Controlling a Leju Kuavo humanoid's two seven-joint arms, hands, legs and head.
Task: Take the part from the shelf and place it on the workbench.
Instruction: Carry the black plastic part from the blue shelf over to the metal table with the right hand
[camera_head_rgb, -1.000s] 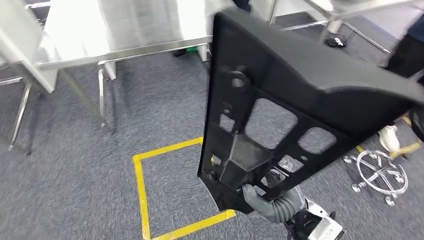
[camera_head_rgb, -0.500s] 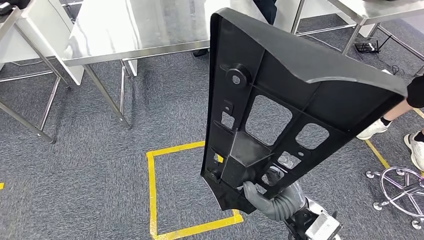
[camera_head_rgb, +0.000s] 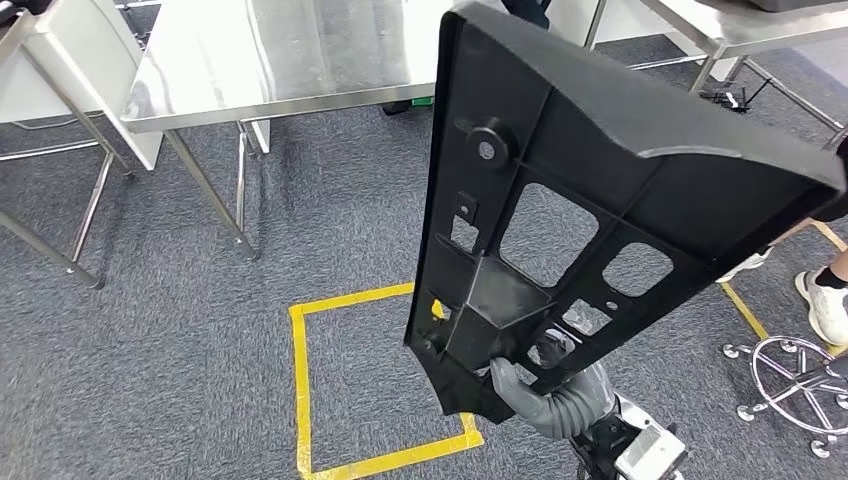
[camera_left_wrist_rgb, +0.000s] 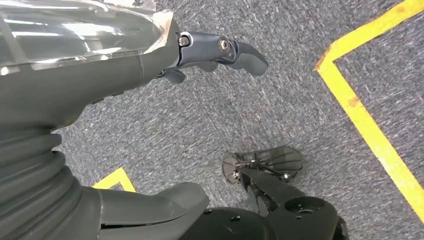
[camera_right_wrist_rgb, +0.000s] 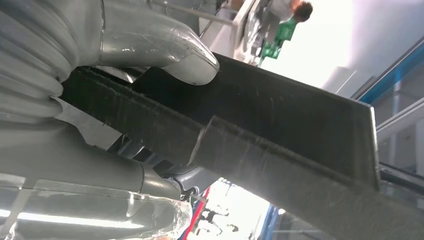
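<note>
My right hand fingers grasping black part at its lower edge, part upright above carpet, steel bench ahead, left hand fingers released

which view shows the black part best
The head view: the black part shows nearly whole, ribs and cut-outs facing the camera, gripped low by the right hand. The right wrist view gives only its edge up close; the left wrist view looks at carpet.
</note>
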